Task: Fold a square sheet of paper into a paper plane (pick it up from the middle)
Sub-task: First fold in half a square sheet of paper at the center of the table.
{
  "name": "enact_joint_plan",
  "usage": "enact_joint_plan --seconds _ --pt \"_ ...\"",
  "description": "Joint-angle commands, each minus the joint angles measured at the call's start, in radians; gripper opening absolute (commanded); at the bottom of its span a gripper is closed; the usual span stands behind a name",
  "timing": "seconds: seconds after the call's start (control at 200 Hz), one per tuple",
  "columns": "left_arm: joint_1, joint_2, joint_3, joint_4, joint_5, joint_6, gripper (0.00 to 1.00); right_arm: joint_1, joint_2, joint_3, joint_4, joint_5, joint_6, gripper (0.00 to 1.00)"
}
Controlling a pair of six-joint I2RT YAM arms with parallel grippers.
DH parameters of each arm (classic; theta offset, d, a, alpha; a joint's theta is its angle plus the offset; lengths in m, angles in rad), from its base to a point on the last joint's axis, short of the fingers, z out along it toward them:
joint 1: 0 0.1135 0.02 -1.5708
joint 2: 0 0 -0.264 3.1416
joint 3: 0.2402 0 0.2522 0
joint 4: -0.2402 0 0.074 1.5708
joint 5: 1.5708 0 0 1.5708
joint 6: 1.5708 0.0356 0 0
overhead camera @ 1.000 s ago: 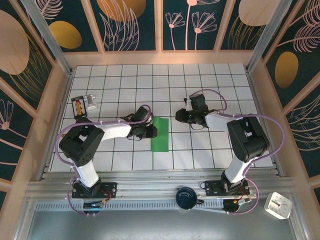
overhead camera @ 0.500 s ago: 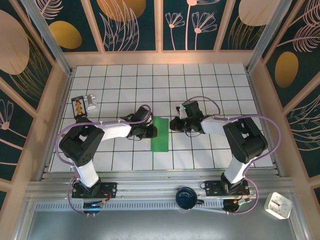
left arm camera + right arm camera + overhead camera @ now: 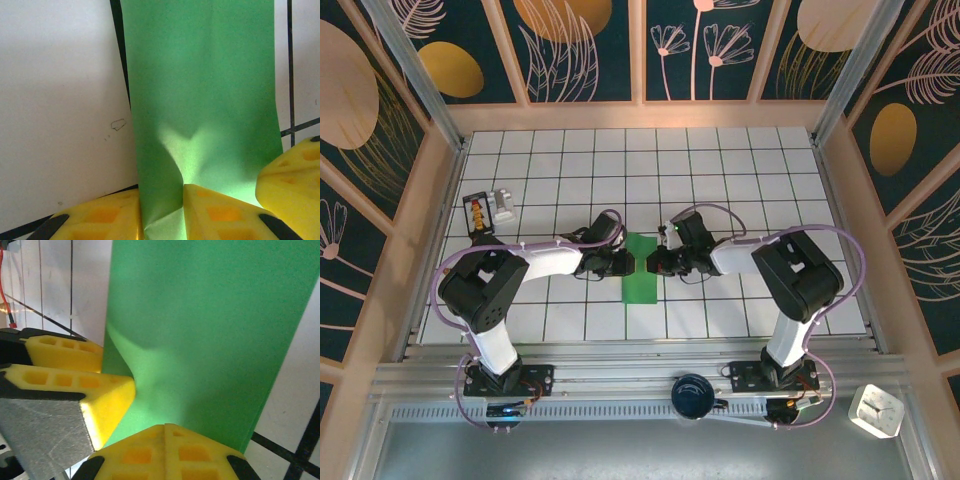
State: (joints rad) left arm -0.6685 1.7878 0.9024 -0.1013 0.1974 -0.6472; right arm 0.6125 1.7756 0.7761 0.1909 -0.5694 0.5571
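The white tiled tabletop (image 3: pixel 740 170) carries both arms, which reach inward until their tips nearly meet at its centre. Between them lies the square sheet of paper (image 3: pixel 642 282). From above it looks like a narrow green strip rather than a square, so it is probably folded in half along its length. No pointed nose or triangular flaps can be seen, which puts the task early on, with most of the creasing yet to do.

The left fingers (image 3: pixel 626 263) come at the strip from its left long edge, about halfway along. In the left wrist view, the left fingers (image 3: pixel 100 220) are still part open around a pinch of the paper (image 3: pixel 200 75), which rises off the surface and buckles into the gap between them. Whether one layer or both lies between them cannot be told.

The right fingers (image 3: pixel 656 264) sit at the opposite long edge, directly across. In the right wrist view, the right fingers (image 3: pixel 130 455) are clenched tight against each other, and green paper (image 3: pixel 210 315) spreads out just beyond them. No paper shows in the seam between them, so it cannot be told whether they nip the edge or only press on it.

The step in hand appears to be picking up the strip from the middle. The next move calls for a slow, even closing of the left fingers on the paper, with the right side holding firm, so the thin sheet neither tears nor takes a stray crease.
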Motion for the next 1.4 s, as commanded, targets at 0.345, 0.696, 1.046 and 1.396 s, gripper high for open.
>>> enact_joint_plan --seconds 0.345,0.696,1.046,1.396 --pt "-0.003 0.126 -0.054 0.034 -0.099 0.016 0.28 0.018 0.069 0.042 -0.126 0.103 0.031 0.0" --pt "-0.003 0.113 -0.042 0.028 -0.108 0.015 0.32 0.021 0.093 0.014 -0.151 0.14 0.049 0.0" --pt "-0.002 0.022 0.003 -0.018 -0.153 0.008 0.49 0.02 0.115 -0.001 -0.141 0.151 0.048 0.0" --pt "-0.004 -0.142 -0.031 0.004 -0.085 -0.063 0.49 0.02 0.132 0.0 -0.142 0.152 0.043 0.0"
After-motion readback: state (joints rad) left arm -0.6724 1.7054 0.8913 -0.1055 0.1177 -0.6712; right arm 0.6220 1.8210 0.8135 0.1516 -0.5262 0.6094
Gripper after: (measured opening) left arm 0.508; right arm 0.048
